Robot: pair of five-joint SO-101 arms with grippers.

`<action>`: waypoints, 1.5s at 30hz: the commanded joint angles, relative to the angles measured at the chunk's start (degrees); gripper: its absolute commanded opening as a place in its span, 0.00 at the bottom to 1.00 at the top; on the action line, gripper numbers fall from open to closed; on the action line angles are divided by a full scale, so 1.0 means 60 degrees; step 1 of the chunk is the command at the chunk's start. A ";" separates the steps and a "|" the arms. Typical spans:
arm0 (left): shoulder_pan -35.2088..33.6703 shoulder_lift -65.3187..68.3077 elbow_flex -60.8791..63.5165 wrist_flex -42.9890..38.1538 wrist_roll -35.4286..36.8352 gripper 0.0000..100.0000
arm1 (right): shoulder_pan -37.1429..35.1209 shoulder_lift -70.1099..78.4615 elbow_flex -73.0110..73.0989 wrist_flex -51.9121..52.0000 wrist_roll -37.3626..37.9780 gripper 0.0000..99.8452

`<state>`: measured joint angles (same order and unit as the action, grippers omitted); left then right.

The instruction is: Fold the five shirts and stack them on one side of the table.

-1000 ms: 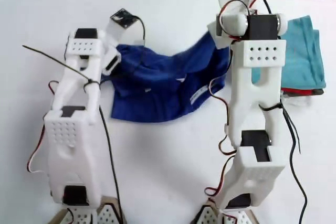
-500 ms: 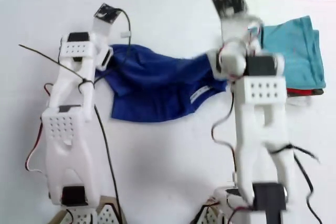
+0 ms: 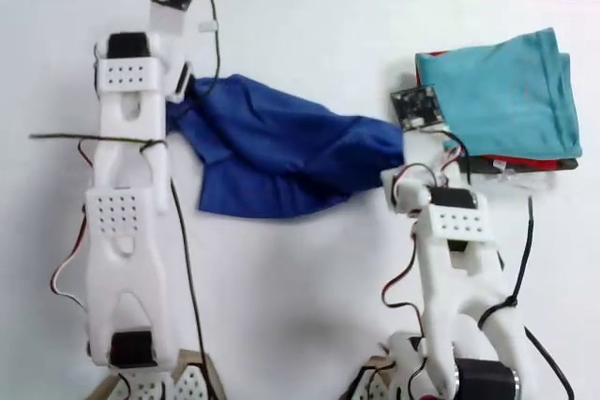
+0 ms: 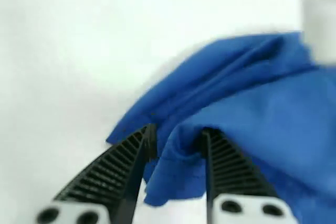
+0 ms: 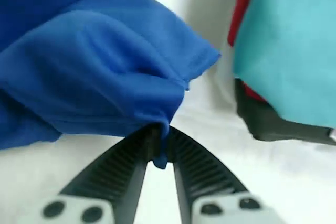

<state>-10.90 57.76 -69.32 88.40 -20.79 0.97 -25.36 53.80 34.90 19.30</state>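
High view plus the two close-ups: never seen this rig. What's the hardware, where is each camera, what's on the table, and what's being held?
Two small white robot arms sit side by side at a white table. The high view looks down from a fixed camera above them. Each close-up comes from a camera on one arm's wrist. A blue shirt lies stretched between the arms. The left gripper is open around one bunched end, and the right gripper pinches the opposite end. Beside the right arm sits a folded stack: a teal shirt on top, a red one under it, and a dark garment at the bottom.
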 commanded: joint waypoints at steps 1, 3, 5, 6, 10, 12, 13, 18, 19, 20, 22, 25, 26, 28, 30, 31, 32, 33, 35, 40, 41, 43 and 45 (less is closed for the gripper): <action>0.0278 -0.0117 -0.0799 0.1495 -0.1084 0.16 | 0.0227 -0.0432 -0.0044 -0.0476 -0.0088 0.02; 0.0615 -0.0117 -0.0813 0.2183 -0.1846 0.16 | 0.0183 -0.0300 -0.0044 -0.0608 -0.0117 0.02; 0.0850 -0.0176 -0.0579 0.2359 -0.2505 0.16 | 0.0168 0.0051 -0.0044 -0.0857 -0.0117 0.02; 0.0864 -0.0220 -0.0388 0.2330 -0.2755 0.16 | 0.0198 0.0300 -0.0044 -0.1004 -0.0117 0.02; 0.0894 -0.0234 0.0212 0.2344 -0.3414 0.16 | 0.0256 0.1414 -0.0044 -0.1443 -0.0117 0.02; 0.0894 -0.0308 0.0608 0.2344 -0.3619 0.16 | 0.0256 0.1956 -0.0044 -0.1722 -0.0117 0.02; 0.0908 -0.0366 0.0857 0.2344 -0.3692 0.16 | 0.0256 0.2234 -0.0044 -0.1897 -0.0117 0.02; 0.1084 -0.0703 0.1707 0.2330 -0.3780 0.16 | 0.0242 0.2601 -0.0366 -0.1985 -0.0117 0.02; 0.1114 -0.0747 0.1751 0.2330 -0.3780 0.16 | 0.0227 0.2601 -0.0366 -0.1985 -0.0117 0.02; 0.1128 -0.0821 0.1751 0.2330 -0.3780 0.16 | 0.0212 0.2601 -0.0352 -0.1971 -0.0117 0.02; 0.1172 -0.1026 0.1707 0.2315 -0.3707 0.16 | 0.0242 0.2601 -0.0352 -0.1956 -0.0117 0.02; 0.1245 -0.1260 0.1692 0.2154 -0.3678 0.16 | 0.0227 0.2601 -0.0352 -0.1956 -0.0117 0.02; 0.1260 -0.1260 0.1722 0.1978 -0.3531 0.16 | 0.0227 0.2601 -0.0337 -0.1956 -0.0117 0.02; 0.1275 -0.1260 0.1722 0.1524 -0.2842 0.16 | 0.0242 0.2601 -0.0337 -0.1956 -0.0117 0.02; 0.1407 -0.1216 0.1722 0.0996 -0.2256 0.16 | 0.0227 0.2586 -0.0293 -0.1956 -0.0117 0.02; 0.1480 -0.1084 0.1722 0.0791 -0.2051 0.16 | 0.0227 0.2586 -0.0293 -0.1956 -0.0117 0.02; 0.1553 -0.0923 0.1648 0.0601 -0.1861 0.16 | 0.0227 0.2586 -0.0293 -0.1956 -0.0117 0.02; 0.1597 -0.0733 0.1619 0.0381 -0.1714 0.16 | 0.0227 0.2586 -0.0293 -0.1956 -0.0117 0.02; 0.1641 -0.0440 0.1619 -0.0088 -0.1143 0.16 | 0.0227 0.2586 -0.0293 -0.1956 -0.0117 0.02; 0.1773 -0.0425 0.1604 -0.0630 0.1084 0.17 | 0.0212 0.2586 -0.0278 -0.1971 -0.0117 0.02; 0.1861 -0.0469 0.1604 -0.0659 0.1407 0.19 | 0.0212 0.2586 -0.0278 -0.1971 -0.0117 0.02; 0.2081 -0.0498 0.1604 -0.0659 0.1978 0.22 | 0.0212 0.2586 -0.0264 -0.1971 -0.0117 0.02; 0.2330 -0.0469 0.1604 -0.0923 0.2330 0.23 | 0.0227 0.2586 -0.0264 -0.1971 -0.0117 0.02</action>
<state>0.62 56.70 -58.68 84.97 -10.33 1.93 -9.89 53.71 24.09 18.86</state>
